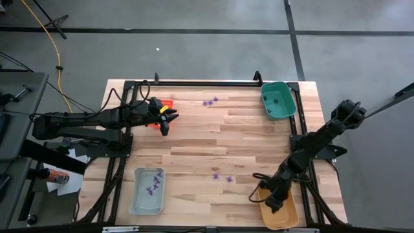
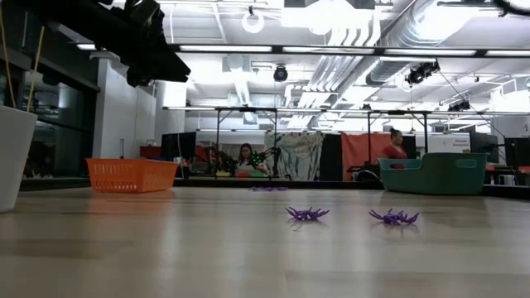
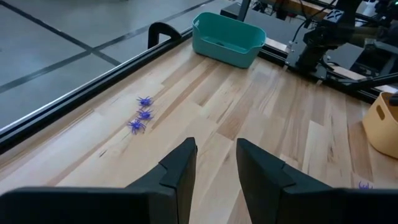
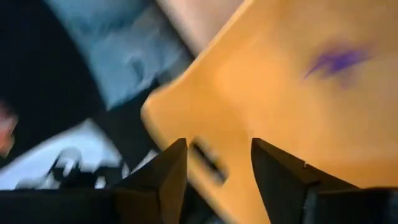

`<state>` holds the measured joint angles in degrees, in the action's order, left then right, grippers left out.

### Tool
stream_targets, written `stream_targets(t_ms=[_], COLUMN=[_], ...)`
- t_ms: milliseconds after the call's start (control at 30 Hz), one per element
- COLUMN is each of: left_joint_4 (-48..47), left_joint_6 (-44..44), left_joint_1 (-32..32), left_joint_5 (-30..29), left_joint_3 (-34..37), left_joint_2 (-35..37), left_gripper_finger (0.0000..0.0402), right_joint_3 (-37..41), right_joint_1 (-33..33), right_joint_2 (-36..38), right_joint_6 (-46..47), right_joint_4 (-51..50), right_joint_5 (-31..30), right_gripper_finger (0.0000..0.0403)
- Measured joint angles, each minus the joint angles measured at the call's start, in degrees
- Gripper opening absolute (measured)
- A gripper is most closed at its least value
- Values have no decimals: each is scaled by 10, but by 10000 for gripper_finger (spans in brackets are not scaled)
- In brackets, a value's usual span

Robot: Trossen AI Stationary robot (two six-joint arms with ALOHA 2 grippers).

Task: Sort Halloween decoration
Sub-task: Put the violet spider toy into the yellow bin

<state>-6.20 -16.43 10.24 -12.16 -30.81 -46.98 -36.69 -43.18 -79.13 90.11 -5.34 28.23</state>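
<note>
The right gripper [image 1: 270,202] hangs over the orange tray [image 1: 284,217] at about 5 o'clock on the table [image 1: 194,139]. Its two fingers are apart and hold nothing. In the right wrist view a purple piece [image 4: 336,61] lies loose inside the orange tray, beyond the fingers. Toward 9 o'clock from this gripper, two purple pieces [image 1: 222,177] lie on the bare wood, near each other. Farther that way, at about 7 o'clock, the pale blue tray [image 1: 147,191] has some purple pieces [image 1: 154,182] in it. The green tray [image 1: 278,100] sits at about 1 o'clock with tiny dark pieces [image 1: 277,100] inside. A small bunch of purple pieces [image 1: 210,101] lies near 12 o'clock by the far edge. The left gripper [image 1: 165,120] waits at about 10 o'clock, beside a red tray [image 1: 167,103]. Its fingers [image 3: 177,168] have a gap between them and hold nothing.
</note>
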Motion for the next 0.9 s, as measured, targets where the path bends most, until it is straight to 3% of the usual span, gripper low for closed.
stream_targets(t_ms=[133, 200, 400, 633, 767, 900], left_joint_4=[0, 0, 0, 0, 9, 40], left_joint_6=[0, 0, 0, 0, 0, 1], left_joint_1=[0, 0, 0, 0, 0, 0], left_joint_5=[0, 0, 0, 0, 3, 47], left_joint_3=[0, 0, 0, 0, 0, -19], left_joint_2=[0, 0, 0, 0, 0, 0], left_gripper_finger=[106, 106, 106, 106, 106, 106], right_joint_3=[0, 0, 0, -4, -54, -160], right_joint_1=[0, 0, 47, 186, 266, 327], right_joint_2=[6, 14, 28, 28, 27, 27], right_joint_6=[1, 0, -33, -153, -285, -502], right_joint_4=[61, 100, 219, 316, 276, 102], right_joint_5=[86, 94, -1, -46, -26, -72], right_gripper_finger=[178, 178, 178, 179, 179, 171])
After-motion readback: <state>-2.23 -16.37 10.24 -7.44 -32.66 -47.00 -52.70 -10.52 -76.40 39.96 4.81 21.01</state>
